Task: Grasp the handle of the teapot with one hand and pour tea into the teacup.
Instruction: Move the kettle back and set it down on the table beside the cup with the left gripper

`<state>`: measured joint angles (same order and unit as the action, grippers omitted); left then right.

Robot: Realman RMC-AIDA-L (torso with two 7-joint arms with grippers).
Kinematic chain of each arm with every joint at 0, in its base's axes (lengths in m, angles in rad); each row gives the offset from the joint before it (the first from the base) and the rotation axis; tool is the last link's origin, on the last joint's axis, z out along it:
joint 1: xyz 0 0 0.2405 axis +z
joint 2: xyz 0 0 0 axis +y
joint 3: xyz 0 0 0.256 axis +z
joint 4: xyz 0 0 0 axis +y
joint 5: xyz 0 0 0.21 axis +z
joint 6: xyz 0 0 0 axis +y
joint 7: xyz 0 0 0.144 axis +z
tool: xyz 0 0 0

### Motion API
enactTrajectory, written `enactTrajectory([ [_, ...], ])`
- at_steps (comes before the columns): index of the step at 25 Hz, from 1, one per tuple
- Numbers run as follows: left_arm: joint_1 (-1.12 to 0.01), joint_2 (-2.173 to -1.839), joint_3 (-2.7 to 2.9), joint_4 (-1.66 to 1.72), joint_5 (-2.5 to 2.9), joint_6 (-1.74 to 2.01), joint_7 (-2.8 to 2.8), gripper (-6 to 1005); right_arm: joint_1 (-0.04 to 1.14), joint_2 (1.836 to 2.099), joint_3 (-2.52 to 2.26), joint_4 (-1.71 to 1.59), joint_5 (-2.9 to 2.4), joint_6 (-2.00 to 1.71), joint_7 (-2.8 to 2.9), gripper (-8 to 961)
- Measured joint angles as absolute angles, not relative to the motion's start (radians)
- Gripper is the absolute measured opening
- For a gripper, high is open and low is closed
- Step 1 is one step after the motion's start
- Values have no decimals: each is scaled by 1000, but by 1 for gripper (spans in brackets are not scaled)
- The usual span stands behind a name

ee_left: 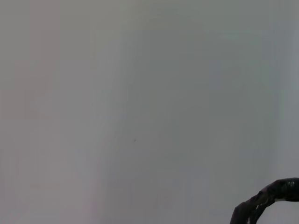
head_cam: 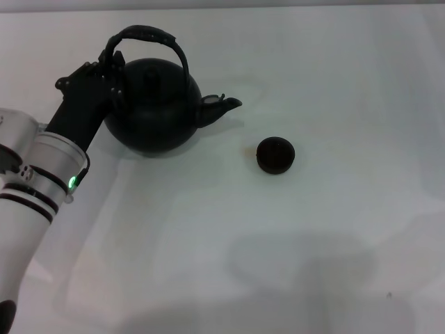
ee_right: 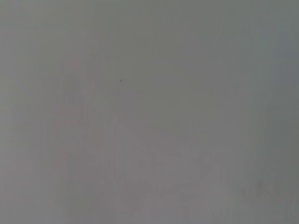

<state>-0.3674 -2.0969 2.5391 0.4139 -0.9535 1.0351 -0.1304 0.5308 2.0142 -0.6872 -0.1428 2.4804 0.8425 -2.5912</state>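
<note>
No legible text, label, brand, number or sign anywhere in these views.

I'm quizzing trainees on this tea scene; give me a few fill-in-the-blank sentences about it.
1. The left gripper is at the teapot's ____.
2. The spout points toward the ____.
3. The teacup stands on the table, ____ from the teapot.
4. The ____ arm is out of the head view.

Missing words: handle; teacup; apart; right

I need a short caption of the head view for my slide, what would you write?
Left pincer at the handle of the black teapot, spout toward the small teacup on the white table.
</note>
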Motion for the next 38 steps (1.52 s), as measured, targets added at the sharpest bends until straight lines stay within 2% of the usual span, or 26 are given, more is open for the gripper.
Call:
enactTrajectory([
  [28, -374, -2094, 2591, 385, -953, 1002, -129, 123, 525, 2016, -687, -141, 2477, 845, -2585, 842],
  [33, -367, -2093, 2589, 389, -954, 1005, -135, 233, 524, 2017, -687, -139, 2477, 845, -2584, 842],
  [38, -363, -2091, 2591, 387, -953, 1012, -169, 391, 523, 2017, -687, -135, 2477, 845, -2583, 842],
])
